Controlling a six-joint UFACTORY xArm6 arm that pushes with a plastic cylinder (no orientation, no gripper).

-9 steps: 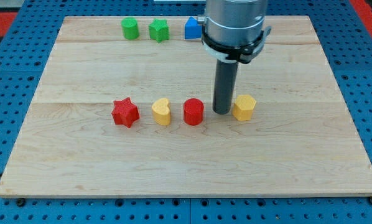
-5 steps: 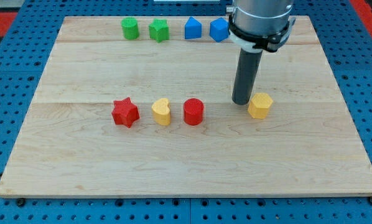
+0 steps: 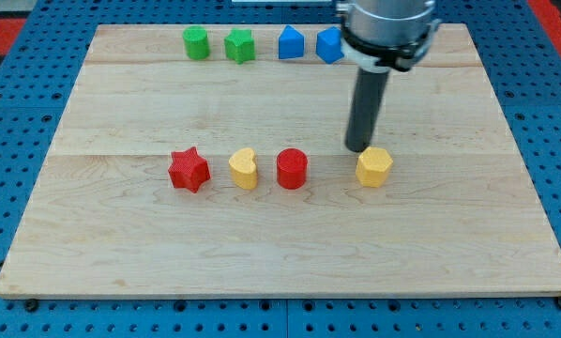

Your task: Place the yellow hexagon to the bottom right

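Observation:
The yellow hexagon (image 3: 374, 167) lies on the wooden board (image 3: 280, 244), right of centre. My tip (image 3: 359, 148) stands just above and slightly left of it in the view, touching or nearly touching its upper left edge. The dark rod rises from the tip to the arm's grey end at the view's top.
A red star (image 3: 189, 170), a yellow heart-shaped block (image 3: 245, 169) and a red cylinder (image 3: 292, 169) form a row left of the hexagon. Along the board's top edge sit a green cylinder (image 3: 197, 42), a green star (image 3: 239, 45) and two blue blocks (image 3: 291, 43) (image 3: 329, 45).
The hexagon first slid right with my tip at its left, then came back a little left and down. My tip now stands above its upper left edge.

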